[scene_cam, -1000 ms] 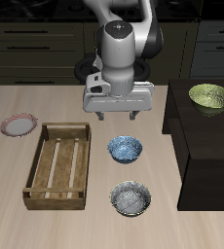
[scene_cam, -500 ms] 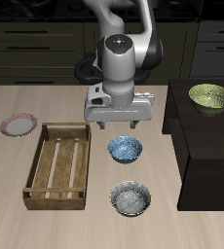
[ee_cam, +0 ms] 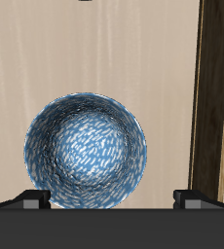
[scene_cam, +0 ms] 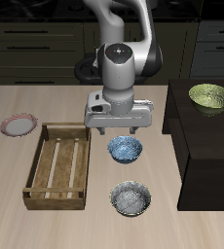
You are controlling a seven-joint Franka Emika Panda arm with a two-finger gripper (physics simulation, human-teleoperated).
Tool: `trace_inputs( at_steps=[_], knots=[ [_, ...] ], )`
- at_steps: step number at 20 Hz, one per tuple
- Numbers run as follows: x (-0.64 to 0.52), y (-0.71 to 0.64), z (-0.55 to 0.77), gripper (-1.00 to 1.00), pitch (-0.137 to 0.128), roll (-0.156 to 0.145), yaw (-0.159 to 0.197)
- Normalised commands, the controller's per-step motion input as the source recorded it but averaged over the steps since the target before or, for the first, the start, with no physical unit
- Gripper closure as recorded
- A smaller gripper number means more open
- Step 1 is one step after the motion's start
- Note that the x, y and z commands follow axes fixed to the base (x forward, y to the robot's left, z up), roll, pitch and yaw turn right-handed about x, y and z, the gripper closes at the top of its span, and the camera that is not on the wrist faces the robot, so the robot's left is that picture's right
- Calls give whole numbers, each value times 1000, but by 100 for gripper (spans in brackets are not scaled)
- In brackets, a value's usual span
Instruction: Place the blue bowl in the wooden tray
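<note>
Directly under tool (scene_cam: 119, 131), fingers spread: blue bowl (ee_cam: 86, 150), untouched, beside wooden tray (scene_cam: 59, 165).

bright blue bowl (ee_cam: 86, 150) with white mottling inside; light-brown wooden tray (scene_cam: 58, 166); grey-rimmed bowl (scene_cam: 130, 198), pale speckled; green bowl (scene_cam: 211, 96).

In the exterior view, my own body covers my pincer (scene_cam: 120, 132); only the two finger (scene_cam: 103, 132) stubs protrude below it, and their tips are too small to judge. In the wrist view, the finger tips show at the picture's bottom edge, far apart, so the pincer is wide open. The wooden tray (ee_cam: 217, 88) appears there only as an edge strip. My upper arm (scene_cam: 114, 15) leaves the exterior frame.
</note>
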Motion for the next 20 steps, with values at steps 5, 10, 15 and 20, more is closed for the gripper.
trace_inputs(
  at_steps=[5, 10, 15, 20],
  knots=[
    [50, -34, -308, -100, 33, -9, -10],
    [-1, -41, -157, -100, 22, -7, -3],
    [7, -5, -222, -100, 29, 5, -6],
    [-28, 2, -168, -100, 28, 19, -1]
  ],
)
